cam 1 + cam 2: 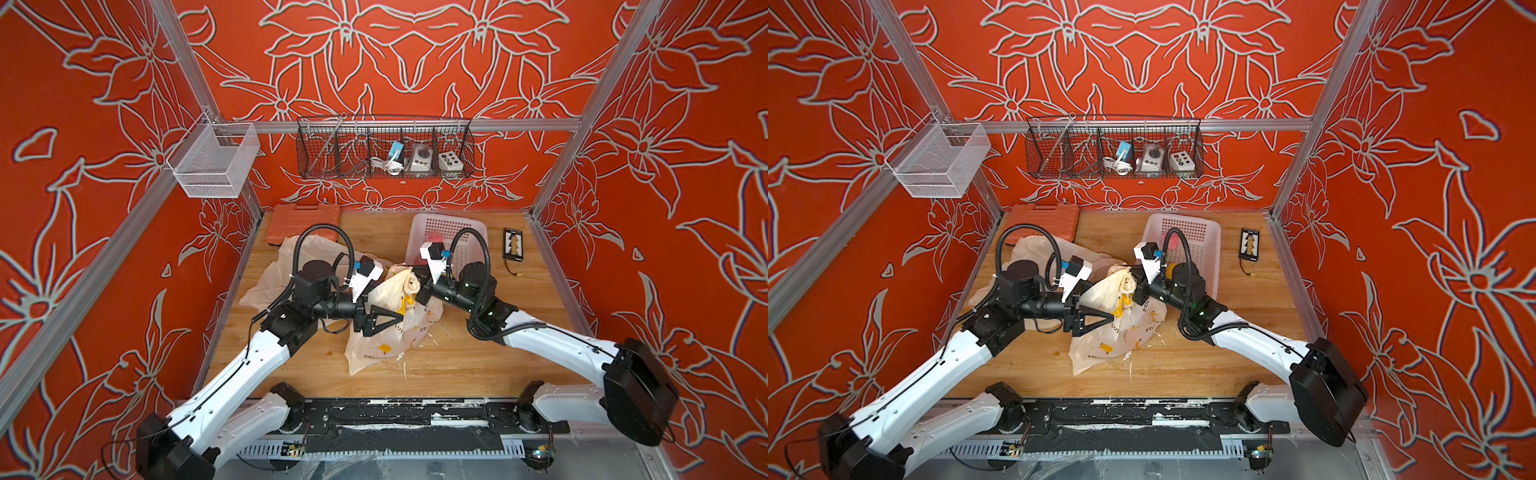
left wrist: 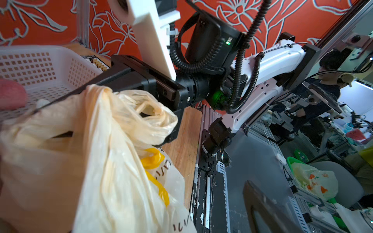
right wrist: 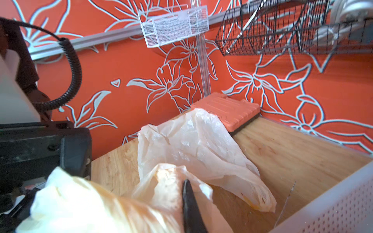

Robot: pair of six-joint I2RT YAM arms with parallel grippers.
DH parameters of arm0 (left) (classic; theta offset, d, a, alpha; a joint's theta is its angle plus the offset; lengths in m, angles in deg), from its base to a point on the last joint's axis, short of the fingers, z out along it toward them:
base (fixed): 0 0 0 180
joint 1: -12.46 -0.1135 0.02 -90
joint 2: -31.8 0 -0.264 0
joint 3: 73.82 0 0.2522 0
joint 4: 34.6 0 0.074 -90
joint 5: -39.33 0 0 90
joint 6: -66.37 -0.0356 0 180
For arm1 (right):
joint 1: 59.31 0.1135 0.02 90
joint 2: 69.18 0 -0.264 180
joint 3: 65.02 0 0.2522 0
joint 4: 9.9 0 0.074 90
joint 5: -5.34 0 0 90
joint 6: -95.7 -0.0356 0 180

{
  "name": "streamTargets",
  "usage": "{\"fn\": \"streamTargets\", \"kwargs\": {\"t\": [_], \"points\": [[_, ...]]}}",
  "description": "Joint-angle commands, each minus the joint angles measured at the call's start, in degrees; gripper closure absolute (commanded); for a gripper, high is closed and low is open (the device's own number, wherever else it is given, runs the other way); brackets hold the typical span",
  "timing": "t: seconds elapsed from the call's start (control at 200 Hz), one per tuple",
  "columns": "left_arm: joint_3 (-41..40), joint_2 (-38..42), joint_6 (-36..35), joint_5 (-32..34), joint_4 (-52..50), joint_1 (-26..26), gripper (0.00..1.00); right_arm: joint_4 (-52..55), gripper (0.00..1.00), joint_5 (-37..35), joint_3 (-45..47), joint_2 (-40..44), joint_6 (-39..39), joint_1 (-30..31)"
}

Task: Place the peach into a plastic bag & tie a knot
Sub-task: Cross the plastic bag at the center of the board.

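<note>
A cream plastic bag (image 1: 374,353) (image 1: 1100,349) with yellow print stands on the wooden table between my arms, its top twisted into a bunch (image 1: 409,280). My left gripper (image 1: 401,318) (image 1: 1111,318) lies across the bag's middle and is open. In the left wrist view one finger (image 2: 260,203) stands far off to the side of the bag (image 2: 121,161). My right gripper (image 1: 411,272) (image 1: 1130,274) is shut on the bag's twisted top (image 3: 165,181), plastic pressed against its dark finger (image 3: 189,201). The peach is in view.
A white perforated basket (image 1: 469,232) behind my right arm holds the pink rounded peach (image 1: 434,237). A second, limp plastic bag (image 1: 291,257) lies at the back left by an orange case (image 1: 303,220). A small black device (image 1: 513,245) lies at the back right.
</note>
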State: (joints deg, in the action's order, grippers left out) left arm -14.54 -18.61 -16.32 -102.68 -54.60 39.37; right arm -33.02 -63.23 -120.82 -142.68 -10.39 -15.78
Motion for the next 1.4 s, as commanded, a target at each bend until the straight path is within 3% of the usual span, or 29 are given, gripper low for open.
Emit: {"fn": "streamTargets", "kwargs": {"t": [0.0,0.14,0.255,0.38,0.56,0.666,0.766,0.861,1.021,1.206,1.341,1.396], "points": [[0.9,4.8,-2.2,3.8,-8.7,-2.5,0.12,-6.1,0.99,0.7,0.5,0.1,-0.4,-0.9],[3.6,5.5,-1.6,3.9,-11.0,-6.3,0.14,-5.6,1.0,2.2,1.0,0.4,0.1,-1.3],[9.4,2.3,-2.1,5.7,-16.4,-7.2,0.25,-4.4,1.0,1.8,1.3,1.1,1.4,-1.5],[13.5,0.5,-1.1,8.5,-18.6,-8.2,0.29,-1.7,1.0,1.5,0.7,2.2,4.7,-1.5],[13.5,-1.9,3.5,6.7,-7.6,-8.9,0.39,0.4,1.0,1.1,0.4,3.1,7.4,-1.5],[11.6,-6.8,7.0,-0.2,0.8,-8.5,0.57,-0.5,1.0,0.1,0.2,2.8,6.4,-1.5],[6.7,-10.1,8.3,-1.0,7.5,-4.2,0.74,-3.0,1.0,0.3,-0.1,1.9,4.1,-1.5],[2.3,-11.8,8.0,0.9,13.2,0.1,0.79,-5.8,1.0,1.1,-0.3,1.6,1.7,-1.5],[0.7,-15.3,11.3,0.7,20.1,1.0,0.76,-9.0,1.0,3.4,0.0,1.0,-0.7,-1.6],[1.1,-10.1,6.3,4.4,9.8,-1.2,0.45,-11.4,1.0,5.2,2.4,0.3,-2.6,-3.1],[-2.2,-3.0,5.0,4.9,3.8,-5.2,0.33,-16.3,1.0,7.4,3.7,-0.4,-6.3,-4.6],[-2.2,-0.7,3.5,7.9,-0.3,-6.2,0.3,-16.5,1.0,8.4,3.6,-0.4,-6.6,-4.7]]}}
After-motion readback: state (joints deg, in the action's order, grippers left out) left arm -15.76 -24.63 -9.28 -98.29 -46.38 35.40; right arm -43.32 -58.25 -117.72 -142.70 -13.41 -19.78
